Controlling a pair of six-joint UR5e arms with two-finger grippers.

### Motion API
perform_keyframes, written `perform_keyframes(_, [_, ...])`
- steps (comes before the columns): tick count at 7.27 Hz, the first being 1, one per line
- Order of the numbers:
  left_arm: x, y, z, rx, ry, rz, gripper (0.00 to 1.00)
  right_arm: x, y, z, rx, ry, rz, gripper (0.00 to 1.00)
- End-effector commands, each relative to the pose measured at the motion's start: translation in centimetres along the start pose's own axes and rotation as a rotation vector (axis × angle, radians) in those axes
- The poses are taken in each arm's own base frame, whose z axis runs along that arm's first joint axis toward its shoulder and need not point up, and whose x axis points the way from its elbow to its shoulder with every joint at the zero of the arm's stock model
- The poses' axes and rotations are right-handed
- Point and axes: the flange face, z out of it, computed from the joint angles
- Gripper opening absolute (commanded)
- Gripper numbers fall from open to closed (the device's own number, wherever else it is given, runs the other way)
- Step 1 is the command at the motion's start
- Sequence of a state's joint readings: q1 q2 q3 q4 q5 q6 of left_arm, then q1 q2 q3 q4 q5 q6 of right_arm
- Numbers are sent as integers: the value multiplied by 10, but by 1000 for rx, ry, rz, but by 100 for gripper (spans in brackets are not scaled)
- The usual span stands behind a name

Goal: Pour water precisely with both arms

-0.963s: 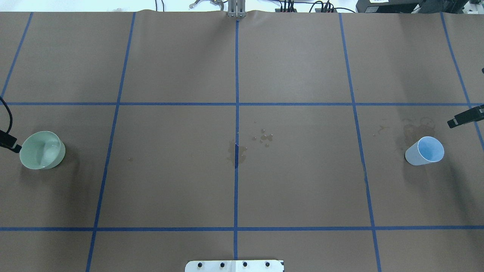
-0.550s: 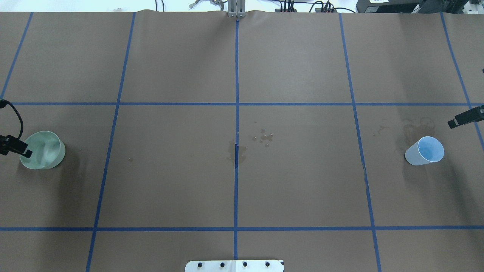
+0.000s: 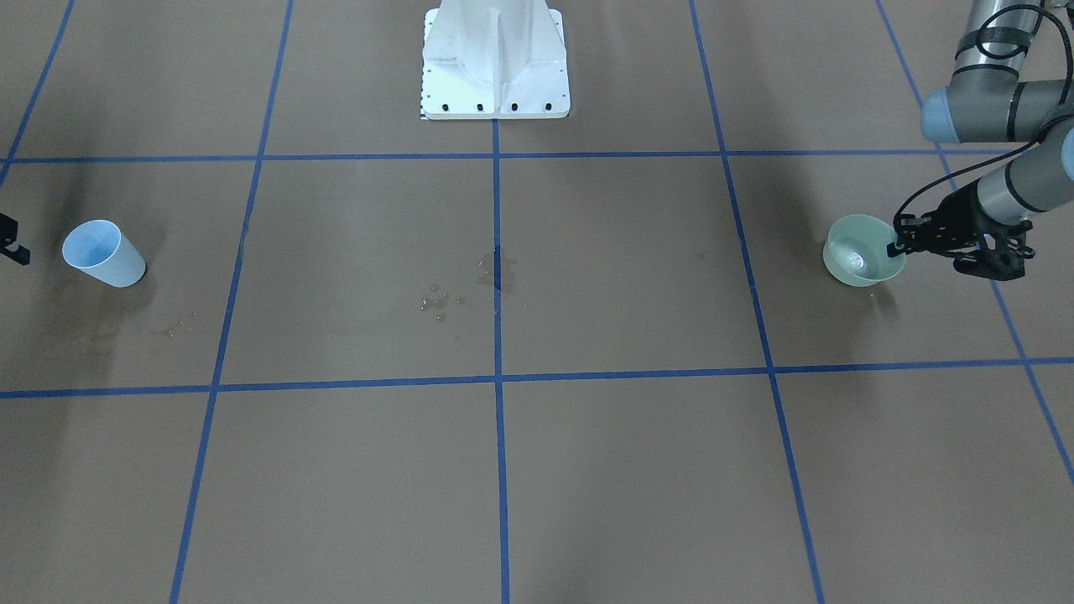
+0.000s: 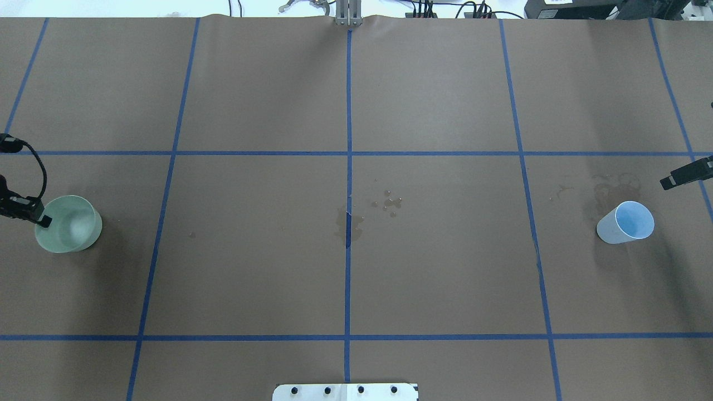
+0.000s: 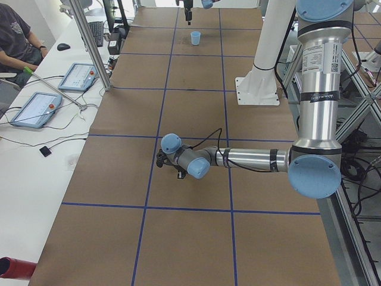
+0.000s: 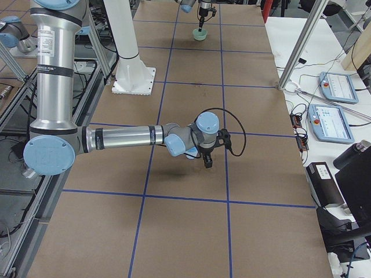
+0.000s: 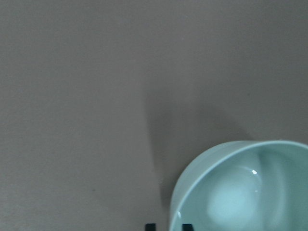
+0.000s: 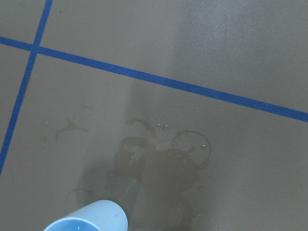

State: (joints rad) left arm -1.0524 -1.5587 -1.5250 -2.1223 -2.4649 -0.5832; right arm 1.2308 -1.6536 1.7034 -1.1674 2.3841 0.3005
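Your left gripper (image 4: 43,221) has reached the green bowl (image 4: 75,228) at the tabletop's left. Its fingers straddle the rim, seemingly unclamped, and the bowl has shifted slightly right. The water (image 7: 231,199) remains inside, so lifting looks next. The right gripper (image 4: 686,173) hasn't moved; it is open.

Workcell interior: a long table under brown paper (image 4: 434,83), ruled into squares by blue tape lines (image 4: 349,111).
Alongside it, a white bench (image 5: 36,179) carries grey touch-screen tablets (image 5: 34,109) and a black keyboard (image 5: 96,33). A silver aluminium post (image 5: 90,42) rises at its edge, and a seated person (image 5: 13,33) is at the far end. The light is even and the shadows soft.
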Motion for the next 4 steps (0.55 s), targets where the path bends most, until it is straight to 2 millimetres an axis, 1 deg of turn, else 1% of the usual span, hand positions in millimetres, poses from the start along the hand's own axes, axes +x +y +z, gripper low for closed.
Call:
perform_keyframes(1, [93, -44, -35, 18, 133, -131, 0, 0, -1, -8, 14, -8, 4, 100])
perform_keyframes(2, [138, -53, -38, 16, 160, -157, 0, 1, 2, -15, 25, -9, 7, 100])
perform_keyframes(3, [213, -63, -26, -15, 194, -182, 0, -2, 2, -18, 31, -9, 3, 100])
perform_keyframes(4, [277, -72, -18, -2, 206, -234, 0, -1, 2, -20, 34, -7, 4, 100])
